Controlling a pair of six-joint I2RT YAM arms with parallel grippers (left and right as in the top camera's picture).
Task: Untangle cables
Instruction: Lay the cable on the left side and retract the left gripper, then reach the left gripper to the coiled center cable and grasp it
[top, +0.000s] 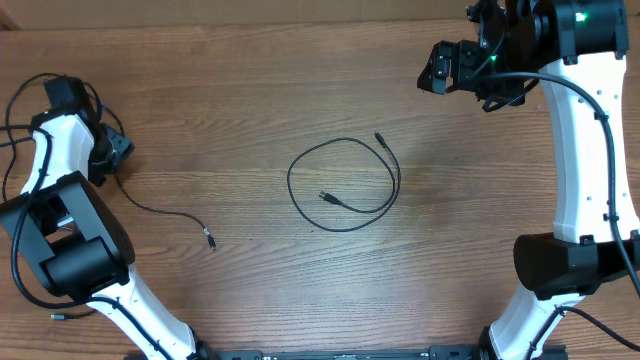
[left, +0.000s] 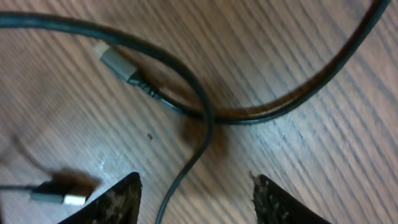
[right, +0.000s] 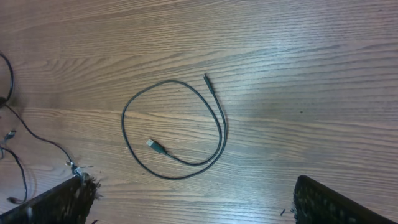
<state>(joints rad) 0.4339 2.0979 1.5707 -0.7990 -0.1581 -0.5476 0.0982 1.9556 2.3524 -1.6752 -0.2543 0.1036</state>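
Hovering low over the wood-grain table (left: 323, 149) with the left gripper (left: 196, 199) released, its dark fingertips (left: 118, 199) standing well apart and clasping nothing. Looking straight down on a thin black cord (left: 180, 177) running loose through the gap between those fingertips, touching neither. Following that cord just ahead of the gripper to a crossing with a second cord (left: 298, 99), the two lying over each other on the wood. Finding a silvery plug (left: 115, 62) at the second cord's end, farther ahead, on the wrist view's left. Catching another small plug (left: 59, 198), blurred, just outside the fingertip on that same side.

Spotting from overhead a loose cord tail (top: 165, 212) trailing away from the left gripper toward the table's middle, ending apart from the ring lying there.

Hanging high over the table with the right gripper (right: 193, 186) released as well, fingers spread wide and gripping nothing. Looking well ahead of that gripper at a looped cable (right: 222, 134) lying alone in one open ring, with one plug end (right: 155, 145) resting inside the ring and the other end (right: 206, 78) pointing away at the ring's far side.
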